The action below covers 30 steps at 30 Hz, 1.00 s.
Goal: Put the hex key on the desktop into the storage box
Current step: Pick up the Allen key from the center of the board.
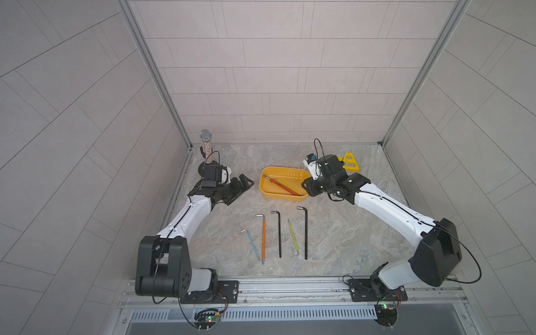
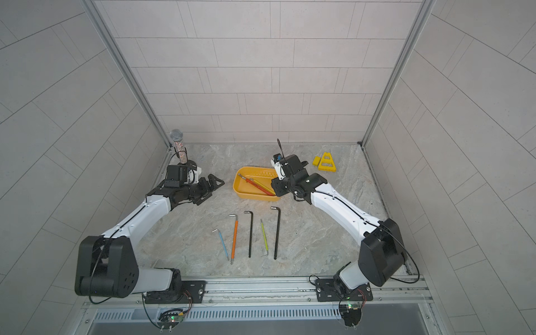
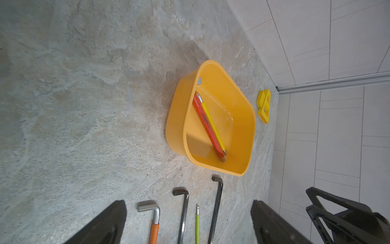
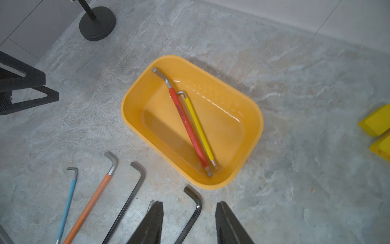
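The yellow storage box (image 1: 268, 193) (image 4: 135, 124) stands on the desktop (image 1: 348, 232). A red hex key (image 4: 187, 126) and a yellow one (image 4: 199, 126) lie inside it. Nearer the front, several hex keys lie in a row: blue (image 1: 252, 242), orange (image 1: 263, 239), black (image 1: 279, 235), green (image 1: 292, 236) and a longer black one (image 1: 306, 232). My right gripper (image 1: 308, 188) (image 4: 190, 202) hovers open and empty at the box's right end. The long black key's bend (image 4: 195, 196) shows on the desktop below its jaws. My left gripper (image 1: 243, 190) (image 3: 190, 203) is open and empty, left of the box.
A microphone on a round-based stand (image 1: 206, 142) is at the back left corner. A small yellow triangular stand (image 1: 350, 162) sits behind the right wrist. Tiled walls close three sides, and a metal rail (image 1: 290, 285) runs along the front.
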### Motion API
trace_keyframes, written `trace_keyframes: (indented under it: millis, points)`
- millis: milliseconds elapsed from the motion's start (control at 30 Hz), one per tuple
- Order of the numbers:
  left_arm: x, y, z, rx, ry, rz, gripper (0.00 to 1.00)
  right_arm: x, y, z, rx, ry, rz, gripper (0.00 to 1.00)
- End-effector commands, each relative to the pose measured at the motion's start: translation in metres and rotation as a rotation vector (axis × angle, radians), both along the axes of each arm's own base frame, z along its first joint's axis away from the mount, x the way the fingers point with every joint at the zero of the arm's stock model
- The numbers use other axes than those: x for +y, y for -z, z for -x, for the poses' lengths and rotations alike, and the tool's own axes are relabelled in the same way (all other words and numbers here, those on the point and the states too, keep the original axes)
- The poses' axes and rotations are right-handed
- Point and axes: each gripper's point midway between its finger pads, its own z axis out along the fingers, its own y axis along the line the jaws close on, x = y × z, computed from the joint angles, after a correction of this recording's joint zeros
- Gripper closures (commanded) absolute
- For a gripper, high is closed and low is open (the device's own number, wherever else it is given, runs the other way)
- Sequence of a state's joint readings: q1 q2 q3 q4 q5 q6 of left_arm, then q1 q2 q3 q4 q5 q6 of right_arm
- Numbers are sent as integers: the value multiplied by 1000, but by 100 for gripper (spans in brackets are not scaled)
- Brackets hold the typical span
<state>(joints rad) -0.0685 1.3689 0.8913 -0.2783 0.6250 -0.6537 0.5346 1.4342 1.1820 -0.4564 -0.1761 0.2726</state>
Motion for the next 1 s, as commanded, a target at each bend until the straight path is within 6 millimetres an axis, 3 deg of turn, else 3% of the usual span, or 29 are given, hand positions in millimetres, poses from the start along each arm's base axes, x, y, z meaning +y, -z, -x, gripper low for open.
trace_keyframes:
  millis: [0,133,300,533,967]
  points:
    - [-6,2,13,10,42,-33,0,-13,13,20,92,157,-106,54]
    - [-13,8,21,29,84,-67,0,-34,43,46,177,270,-75,54]
    - [-21,15,32,48,138,-157,0,-55,58,70,187,377,-11,54]
    - [-20,14,36,52,165,-229,0,-47,85,92,242,386,51,54]
    - [-17,8,36,25,152,-247,0,-17,131,100,331,387,123,56]
